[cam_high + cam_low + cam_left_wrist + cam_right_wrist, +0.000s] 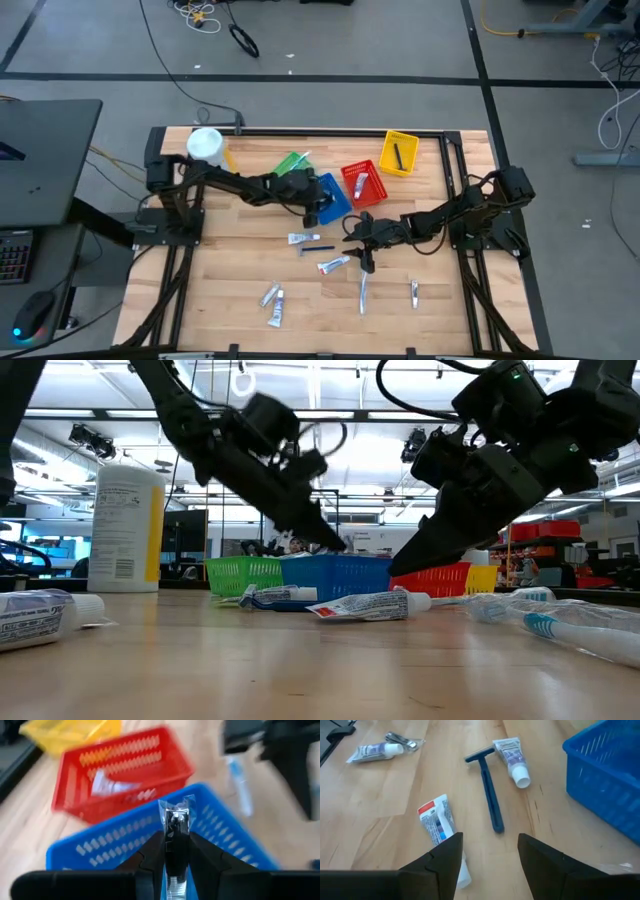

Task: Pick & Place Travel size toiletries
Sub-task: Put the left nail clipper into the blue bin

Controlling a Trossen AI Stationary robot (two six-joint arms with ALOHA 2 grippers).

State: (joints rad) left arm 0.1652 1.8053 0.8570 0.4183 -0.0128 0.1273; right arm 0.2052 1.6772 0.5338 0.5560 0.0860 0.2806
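A wooden bench [230,290] carried the scene, seen from above. At its far left corner stood a big white canister [206,146]. The left arm reached across to the middle, where the left claw [312,208] hung over the blue basket [334,197]; its fingers were pinched shut on a small clear-wrapped packet [176,827] with a dark item inside, the packet's long axis in line with the fingers. Beside the blue basket sat a green basket [291,163], a red basket [362,183] with a white tube [361,183] in it, and a yellow basket [399,152] holding a dark item. Near the front left lay a small tube and a clear-wrapped metal nail clipper. In the middle, a white tube [512,757] and a dark blue razor [488,787] lay side by side, the razor's head pointing away from the right claw. The right claw [365,255], fingers parted and holding nothing, hovered low above a red-and-blue tube [439,824] lying nearly along its reach. A toothbrush [363,291] lay lengthwise toward the front edge, with another small item [414,292] to its right.
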